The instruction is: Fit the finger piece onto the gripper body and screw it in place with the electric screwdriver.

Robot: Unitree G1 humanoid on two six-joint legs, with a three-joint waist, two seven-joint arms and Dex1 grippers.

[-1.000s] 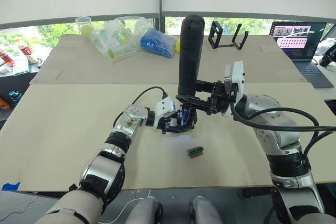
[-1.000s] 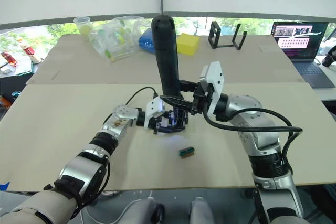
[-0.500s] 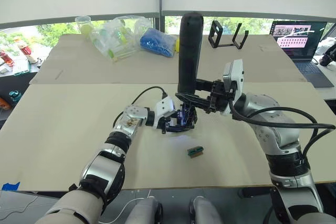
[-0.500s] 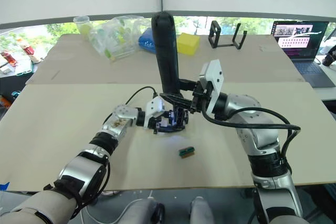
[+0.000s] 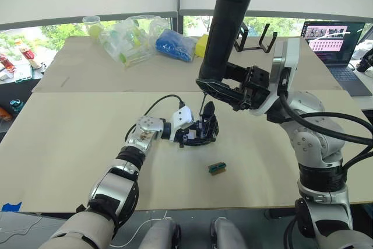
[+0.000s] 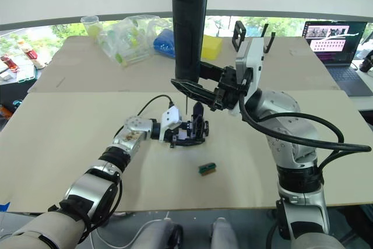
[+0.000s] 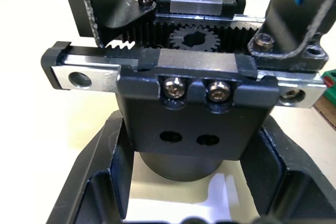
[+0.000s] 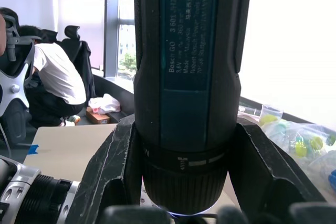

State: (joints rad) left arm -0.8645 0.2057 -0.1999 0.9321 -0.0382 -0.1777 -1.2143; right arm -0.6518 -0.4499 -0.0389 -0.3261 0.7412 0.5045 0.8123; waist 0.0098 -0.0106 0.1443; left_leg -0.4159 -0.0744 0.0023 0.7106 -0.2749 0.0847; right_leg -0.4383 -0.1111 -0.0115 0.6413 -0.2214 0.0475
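Observation:
My left gripper (image 5: 191, 134) rests on the table, shut on the gripper body (image 5: 201, 132). In the left wrist view its fingers (image 7: 100, 182) clasp the round base of the gripper body (image 7: 191, 82), whose rack, gear and two screw heads face the camera. A pointed black finger piece (image 5: 208, 110) stands upright on that body. Above it, my right gripper (image 5: 226, 88) is shut on the electric screwdriver (image 5: 231, 24), held upright. The thin bit (image 5: 202, 103) hangs just above the body. In the right wrist view, the fingers (image 8: 107, 174) flank the electric screwdriver (image 8: 189, 77).
A small green-and-brown block (image 5: 217, 168) lies nearer me than the gripper body. At the back are clear bags of items (image 5: 129, 40), a blue bag (image 5: 175, 47), a yellow box (image 6: 210, 47), a black stand (image 5: 254, 39) and a laptop (image 5: 330, 42). A seated person (image 8: 52, 80) is beyond the table.
My right gripper has lifted the screwdriver up and off the gripper body. The left gripper and the body have stayed put.

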